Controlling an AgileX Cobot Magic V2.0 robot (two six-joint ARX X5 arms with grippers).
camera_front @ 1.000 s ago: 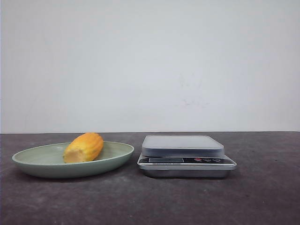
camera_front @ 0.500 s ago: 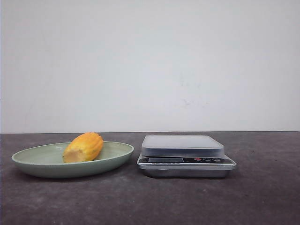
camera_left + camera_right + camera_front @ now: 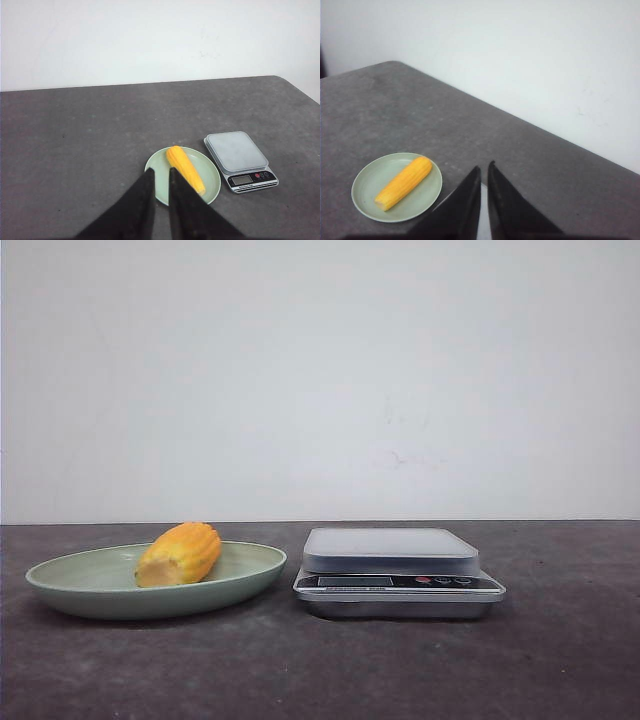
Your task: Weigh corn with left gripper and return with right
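Observation:
The yellow-orange corn (image 3: 180,554) lies on its side in a pale green plate (image 3: 80,585) at the left of the dark table. A silver kitchen scale (image 3: 390,552) stands just right of the plate, its platform bare. Neither gripper shows in the front view. In the left wrist view my left gripper (image 3: 161,171) hovers high above the near edge of the plate (image 3: 211,176), jaws nearly together and empty, with the corn (image 3: 186,170) and the scale (image 3: 237,152) beyond. My right gripper (image 3: 484,166) is also high, jaws nearly together and empty, right of the corn (image 3: 404,182) and the plate (image 3: 367,181).
The dark grey table (image 3: 560,660) ends at a white wall behind. In the right wrist view the scale (image 3: 483,215) is mostly hidden behind the fingers; only a pale sliver shows between them. The table's rounded corner (image 3: 280,79) shows in the left wrist view.

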